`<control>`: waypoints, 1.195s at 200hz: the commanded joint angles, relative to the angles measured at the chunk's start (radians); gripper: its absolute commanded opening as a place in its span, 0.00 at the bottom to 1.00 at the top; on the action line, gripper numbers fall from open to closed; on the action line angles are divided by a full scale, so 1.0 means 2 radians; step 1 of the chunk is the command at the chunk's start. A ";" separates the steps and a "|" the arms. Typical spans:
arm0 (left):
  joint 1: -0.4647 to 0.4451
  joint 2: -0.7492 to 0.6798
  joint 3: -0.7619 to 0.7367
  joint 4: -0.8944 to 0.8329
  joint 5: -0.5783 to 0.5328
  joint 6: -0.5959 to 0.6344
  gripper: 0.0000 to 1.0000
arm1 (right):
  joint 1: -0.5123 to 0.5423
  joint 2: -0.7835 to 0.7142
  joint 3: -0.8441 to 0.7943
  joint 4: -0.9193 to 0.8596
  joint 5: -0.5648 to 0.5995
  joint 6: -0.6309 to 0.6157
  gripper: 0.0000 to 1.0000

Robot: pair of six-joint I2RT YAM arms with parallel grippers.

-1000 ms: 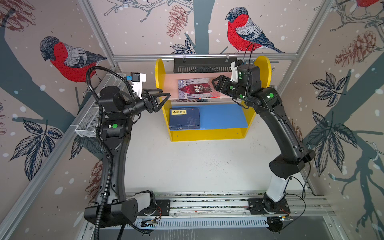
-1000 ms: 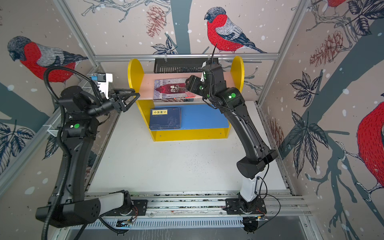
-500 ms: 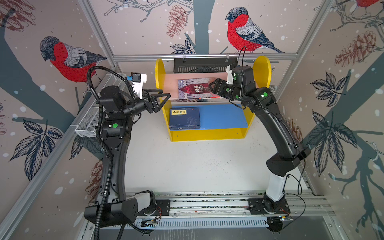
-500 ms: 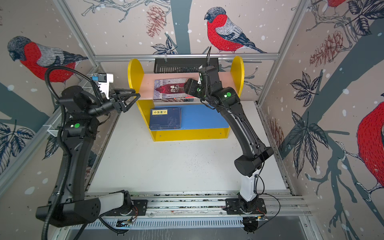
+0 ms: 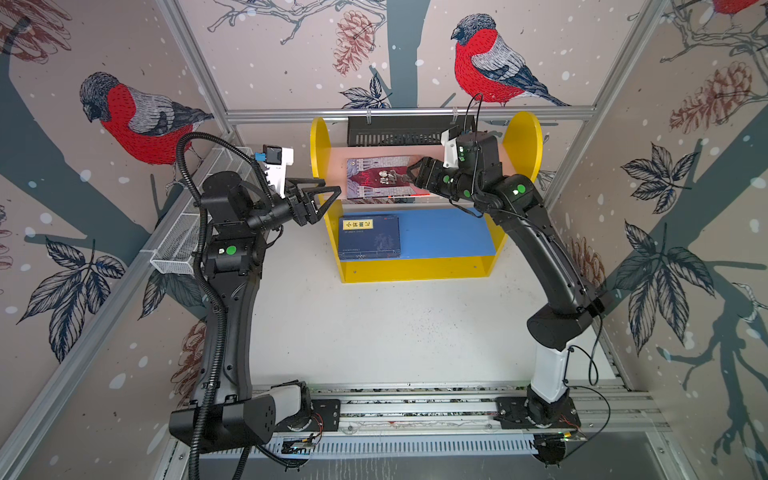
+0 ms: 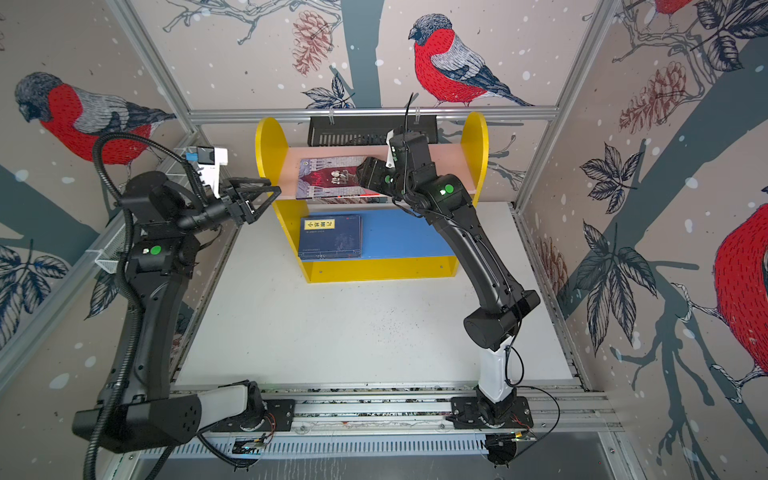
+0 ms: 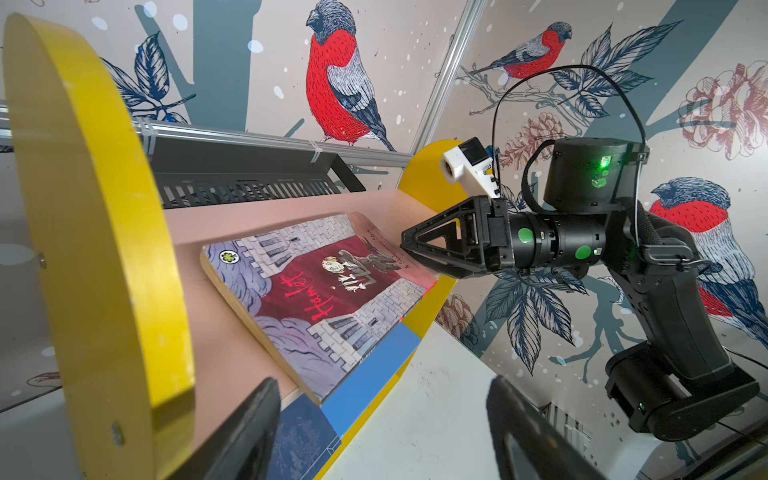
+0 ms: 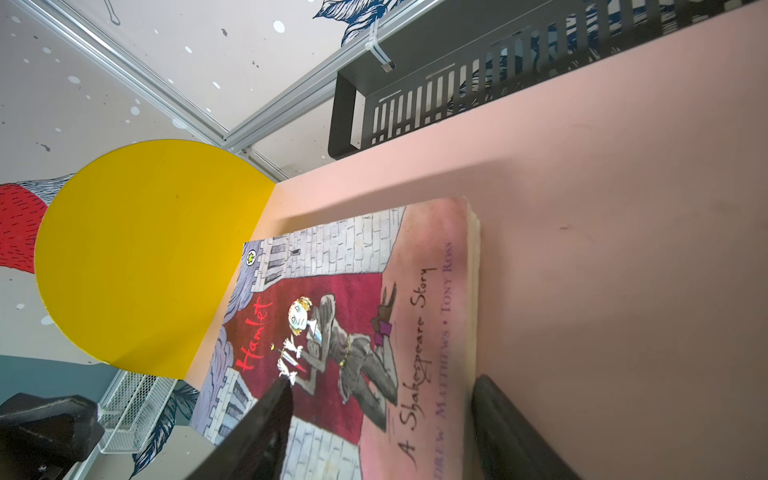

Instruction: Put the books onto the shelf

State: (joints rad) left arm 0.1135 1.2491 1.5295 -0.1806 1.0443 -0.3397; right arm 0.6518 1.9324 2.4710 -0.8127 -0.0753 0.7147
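We find the Hamlet book (image 5: 380,179) lying flat on the pink upper board (image 8: 623,208) of the shelf (image 5: 524,141), nearer its left side panel (image 5: 318,143). The right arm's fingers (image 8: 270,415) are spread across the book's right end, one above the cover, one past the page edge over bare board. The left arm's fingers (image 7: 249,432) are spread and empty, just outside that panel. A navy book (image 5: 370,241) lies on the blue lower board (image 5: 444,232), bare board to its right

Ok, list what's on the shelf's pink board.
Only the Hamlet book, flat and cover up, toward the pink board's left end. The right gripper is part open, pushing its right edge to the left. Anything beneath the book is covered.
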 commanded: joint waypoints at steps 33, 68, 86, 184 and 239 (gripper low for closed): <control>0.000 -0.005 0.004 -0.038 -0.070 0.058 0.75 | 0.009 0.005 0.002 0.010 -0.011 0.015 0.70; 0.000 -0.007 0.003 -0.054 -0.101 0.089 0.75 | 0.014 0.007 0.000 0.019 -0.014 0.018 0.70; 0.000 -0.008 -0.005 -0.052 -0.102 0.096 0.77 | 0.015 0.009 0.001 0.026 -0.017 0.019 0.70; 0.002 -0.014 -0.042 -0.033 -0.115 0.157 0.75 | 0.024 0.018 0.000 0.056 -0.028 0.028 0.71; 0.002 -0.017 -0.061 -0.044 -0.099 0.220 0.69 | 0.028 0.023 0.000 0.063 -0.036 0.032 0.72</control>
State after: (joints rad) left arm 0.1135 1.2209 1.4193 -0.2733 0.8154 0.0139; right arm 0.7025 1.9686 2.4710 -0.7040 -0.1284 0.7631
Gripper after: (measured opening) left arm 0.697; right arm 0.714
